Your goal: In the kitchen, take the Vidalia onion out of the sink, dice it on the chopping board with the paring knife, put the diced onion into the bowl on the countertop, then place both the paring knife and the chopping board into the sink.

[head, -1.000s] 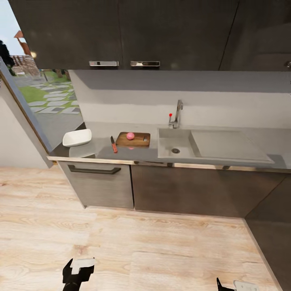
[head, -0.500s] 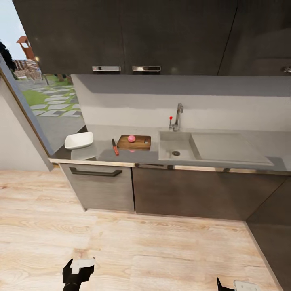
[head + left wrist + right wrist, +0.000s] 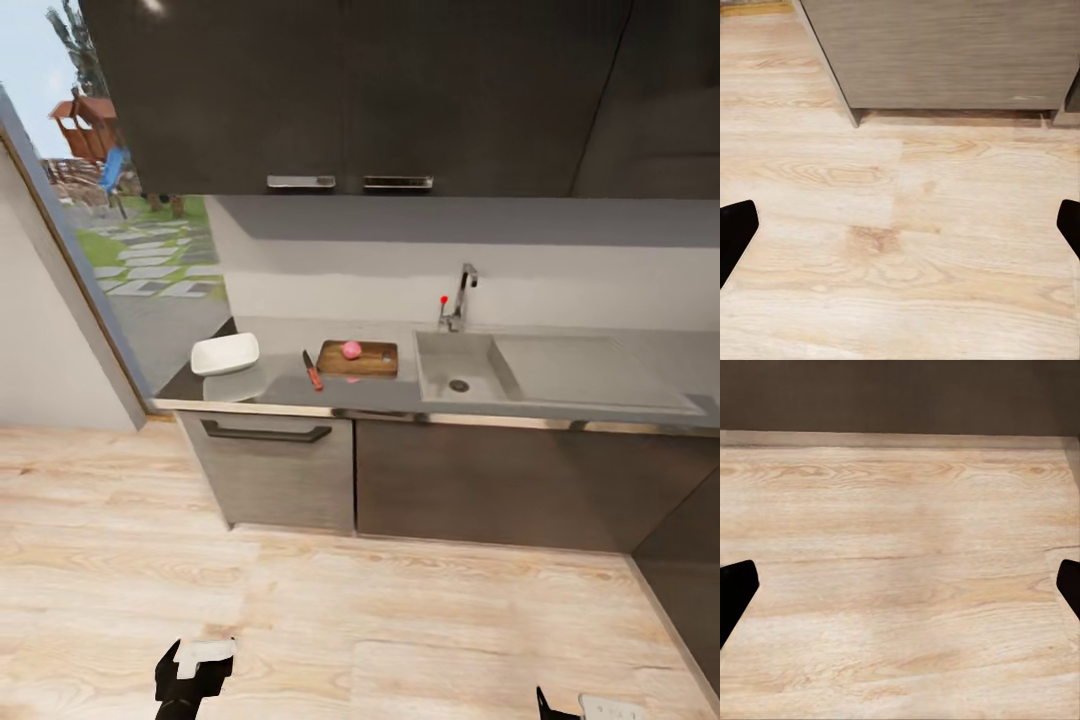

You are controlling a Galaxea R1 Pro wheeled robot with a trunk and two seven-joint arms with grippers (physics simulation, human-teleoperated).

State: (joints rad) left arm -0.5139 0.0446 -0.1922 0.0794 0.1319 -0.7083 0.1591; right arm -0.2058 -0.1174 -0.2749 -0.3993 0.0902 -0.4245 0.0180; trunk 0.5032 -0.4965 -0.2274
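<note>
Countertop: you have the long grey glossy countertop [image 3: 560,405] running along the wall.
Bowl: the squarish white bowl [image 3: 225,353] sits at its left end.
Knife: the red-handled paring knife [image 3: 312,370] lies between bowl and rectangular brown wooden chopping board [image 3: 360,358].
Onion: the roundish pinkish-red onion [image 3: 351,349] rests on the board.
Sink: the rectangular steel sink [image 3: 460,365] lies right of the board.

The grey counter [image 3: 390,398] carries the steel sink [image 3: 545,368] set into it. Just beside the sink's basin lies the chopping board [image 3: 360,358], with the Vidalia onion [image 3: 351,349] resting on it. Past the board, farther from the sink, lies the paring knife [image 3: 312,370], then the white bowl [image 3: 225,353] near the counter's end.
</note>
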